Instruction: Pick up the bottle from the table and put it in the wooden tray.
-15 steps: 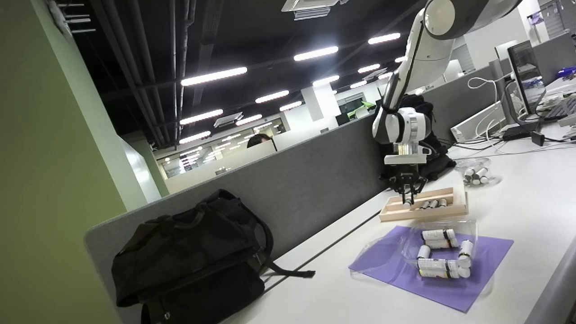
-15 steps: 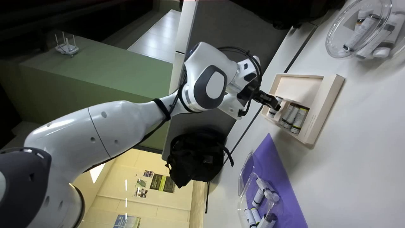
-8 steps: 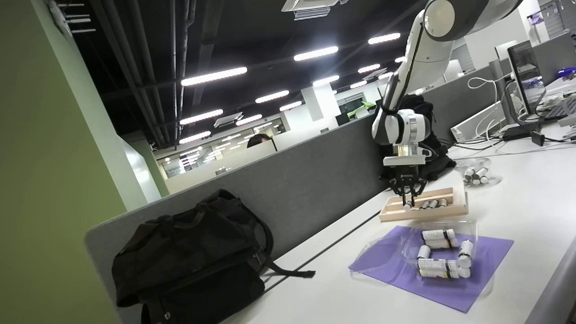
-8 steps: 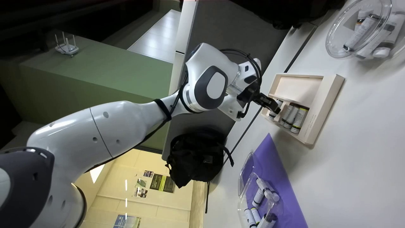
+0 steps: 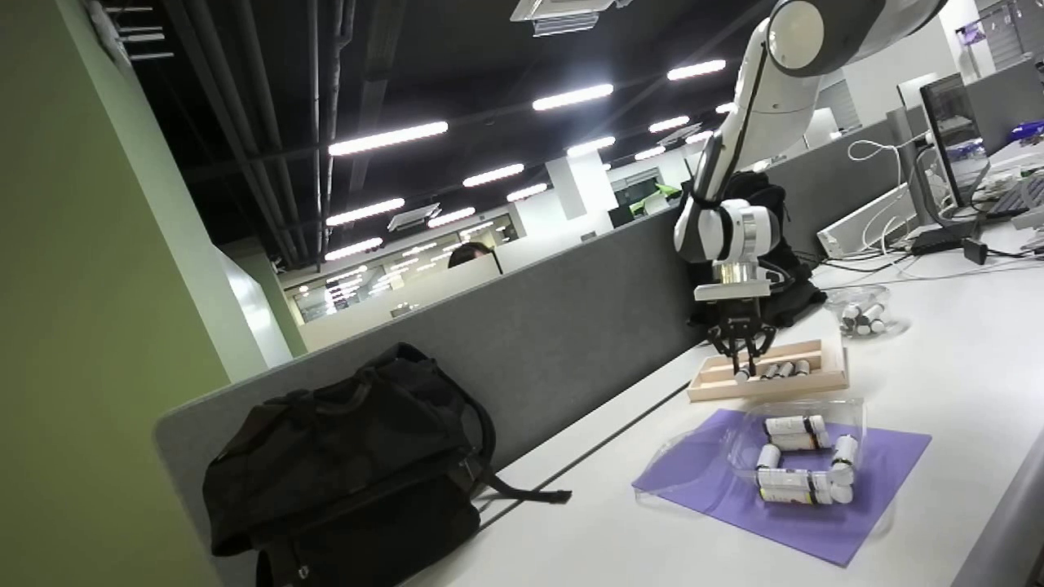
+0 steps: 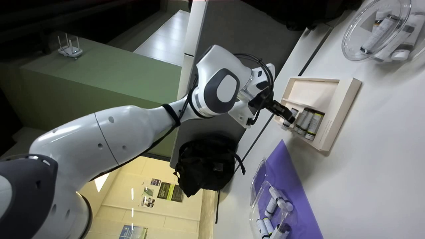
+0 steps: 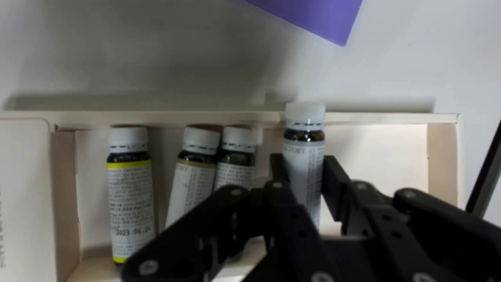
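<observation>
My gripper [image 7: 303,172] is shut on a white-capped bottle [image 7: 304,152], one finger against each side of its label. In both exterior views the gripper [image 5: 744,364] [image 6: 288,116] and the held bottle [image 5: 741,377] [image 6: 294,112] are at the wooden tray [image 5: 763,389] [image 6: 345,109]. In the wrist view the bottle's cap overlaps the tray's long wall [image 7: 164,118]. Its lower end is hidden by a finger, and I cannot tell whether it touches the tray. Three bottles [image 6: 307,122] lie in the neighbouring compartment; one has yellow bands [image 7: 131,196]. The table [image 6: 372,156] carries the tray.
A purple mat [image 5: 885,465] lies beside the tray, bearing a clear plastic box [image 5: 856,412] with several bottles and its open lid [image 5: 669,465]. A round clear container [image 6: 345,36] with bottles stands beyond the tray. A grey partition [image 5: 587,326] and backpack [image 5: 351,456] line the table's back.
The gripper has moved down a little with the bottle, which sits lower at the tray. It has also shifted slightly towards the three bottles. The other objects have not moved.
</observation>
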You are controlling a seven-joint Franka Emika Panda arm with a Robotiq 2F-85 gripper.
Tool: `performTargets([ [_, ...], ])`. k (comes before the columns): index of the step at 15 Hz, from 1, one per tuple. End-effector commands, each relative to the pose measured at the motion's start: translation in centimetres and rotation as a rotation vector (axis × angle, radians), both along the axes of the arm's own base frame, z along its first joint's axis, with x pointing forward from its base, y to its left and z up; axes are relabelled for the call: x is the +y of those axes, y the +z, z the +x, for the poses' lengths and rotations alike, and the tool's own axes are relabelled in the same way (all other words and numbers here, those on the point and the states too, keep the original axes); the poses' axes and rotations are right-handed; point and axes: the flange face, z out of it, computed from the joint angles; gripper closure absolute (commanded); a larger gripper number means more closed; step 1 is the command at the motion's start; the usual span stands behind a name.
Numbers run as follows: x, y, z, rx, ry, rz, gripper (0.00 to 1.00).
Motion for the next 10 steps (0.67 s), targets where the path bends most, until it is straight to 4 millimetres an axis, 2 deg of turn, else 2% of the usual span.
performTargets([
  [1,-1.1,-0.4,-0.4,0.046,-0.038,-0.019,0.89],
  [10,-3.4,-1.7,-1.4,0.084,-0.074,-0.03,0.89],
])
